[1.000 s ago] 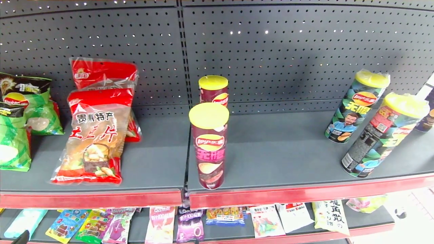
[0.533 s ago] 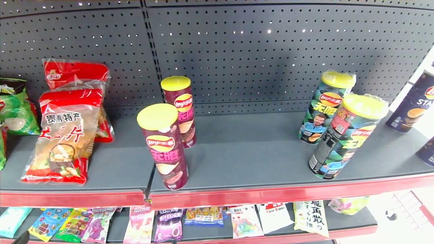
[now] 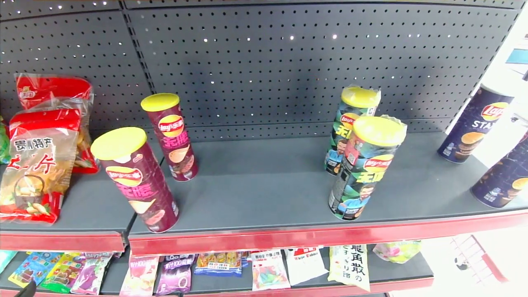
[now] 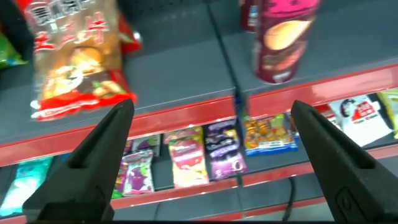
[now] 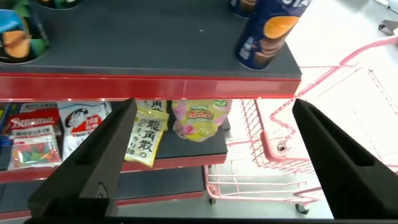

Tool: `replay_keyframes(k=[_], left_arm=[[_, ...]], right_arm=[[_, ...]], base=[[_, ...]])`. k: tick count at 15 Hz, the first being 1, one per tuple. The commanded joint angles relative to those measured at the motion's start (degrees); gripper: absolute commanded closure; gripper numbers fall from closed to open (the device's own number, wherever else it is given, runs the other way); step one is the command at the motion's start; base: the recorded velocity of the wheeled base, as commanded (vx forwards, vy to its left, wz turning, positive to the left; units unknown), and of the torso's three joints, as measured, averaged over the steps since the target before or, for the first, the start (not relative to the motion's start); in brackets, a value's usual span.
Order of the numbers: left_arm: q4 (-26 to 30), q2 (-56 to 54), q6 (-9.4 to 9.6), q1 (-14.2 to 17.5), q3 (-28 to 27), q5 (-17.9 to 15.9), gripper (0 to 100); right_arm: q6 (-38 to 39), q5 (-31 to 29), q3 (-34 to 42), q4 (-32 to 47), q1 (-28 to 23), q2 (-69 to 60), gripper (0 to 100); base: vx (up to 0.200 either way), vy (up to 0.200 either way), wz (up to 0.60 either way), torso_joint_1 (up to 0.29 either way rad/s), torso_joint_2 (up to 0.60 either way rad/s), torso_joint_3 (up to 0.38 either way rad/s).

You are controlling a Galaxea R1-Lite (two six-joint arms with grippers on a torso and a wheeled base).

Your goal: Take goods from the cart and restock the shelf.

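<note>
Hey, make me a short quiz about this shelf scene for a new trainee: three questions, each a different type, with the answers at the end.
1. True or false: the left tool and the right tool are both open and hold nothing.
2. How many maroon cans stand on the upper shelf? A one, B two, C four.
3. Fill in: the cart beside the shelf is ___ in colour.
Key: 1 true; 2 B; 3 pink.
</note>
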Motion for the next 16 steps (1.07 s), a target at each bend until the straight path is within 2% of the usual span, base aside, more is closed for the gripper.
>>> replay_keyframes(k=[1,7,16], left_arm=[[0.06,0.10,-0.05,-0.01,-0.01,0.01,0],[0.06,0.10,-0.05,-0.01,0.17,0.01,0],[0.06,-1.05,0.04,-0.01,0.87,0.01,0]], right_arm=[[-0.02,0.02,0.00,0.04,0.02,0.31,0],[-0.02,0.02,0.09,0.04,0.02,0.31,0],[0.69,0.02,1.58,-0.05,0.02,0.23,0]], base=[[0.000,-0.200,0.00,0.002,0.00,-0.002],[0.000,-0.200,0.00,0.001,0.00,0.002],[0.000,0.000,0.00,0.000,0.00,0.000]])
